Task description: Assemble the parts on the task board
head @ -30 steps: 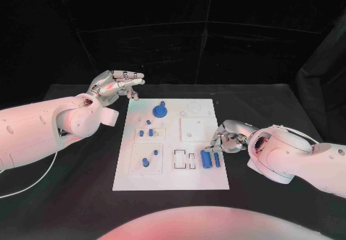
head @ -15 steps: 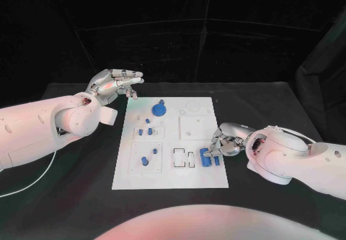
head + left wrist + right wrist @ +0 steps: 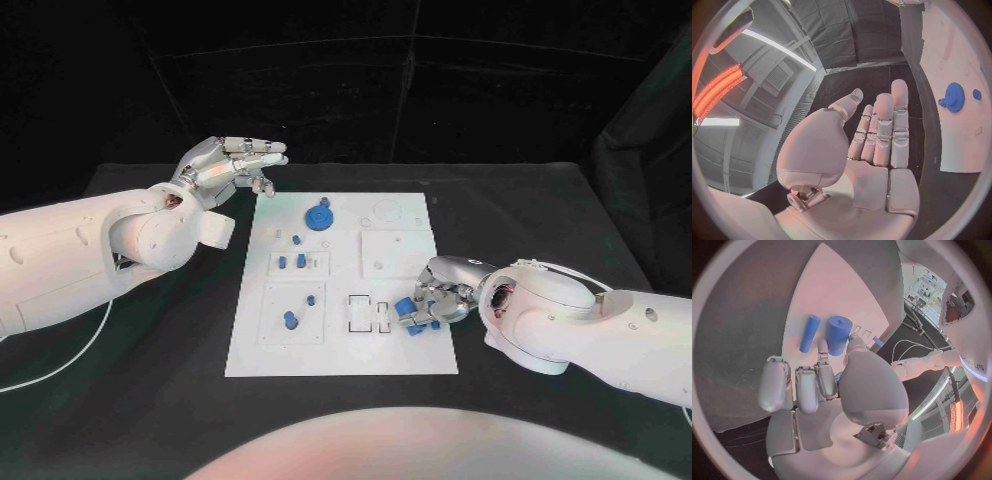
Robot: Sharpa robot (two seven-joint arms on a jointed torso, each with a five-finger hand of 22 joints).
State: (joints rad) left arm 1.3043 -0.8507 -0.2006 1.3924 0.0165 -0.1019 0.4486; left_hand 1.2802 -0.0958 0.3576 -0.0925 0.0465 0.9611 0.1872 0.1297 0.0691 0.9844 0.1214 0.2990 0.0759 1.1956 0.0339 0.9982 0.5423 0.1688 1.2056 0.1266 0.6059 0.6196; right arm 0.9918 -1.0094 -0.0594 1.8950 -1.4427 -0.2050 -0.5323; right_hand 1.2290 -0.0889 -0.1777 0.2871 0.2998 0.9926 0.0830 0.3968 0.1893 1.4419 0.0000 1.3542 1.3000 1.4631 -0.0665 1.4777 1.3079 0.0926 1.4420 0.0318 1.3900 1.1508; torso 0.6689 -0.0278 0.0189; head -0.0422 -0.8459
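Head view: the right hand (image 3: 440, 295) bends low over the near right corner of the white task board (image 3: 346, 360), closing on a blue cylinder (image 3: 405, 309) between thumb and fingertip, its middle hidden by the fingers; a second blue peg (image 3: 809, 333) lies just beside it on the board. At the board's far left corner the left hand (image 3: 228, 165) hangs above the black table (image 3: 144, 400), fingers straight, side by side and holding nothing, the blue gear (image 3: 953, 96) well apart from them.
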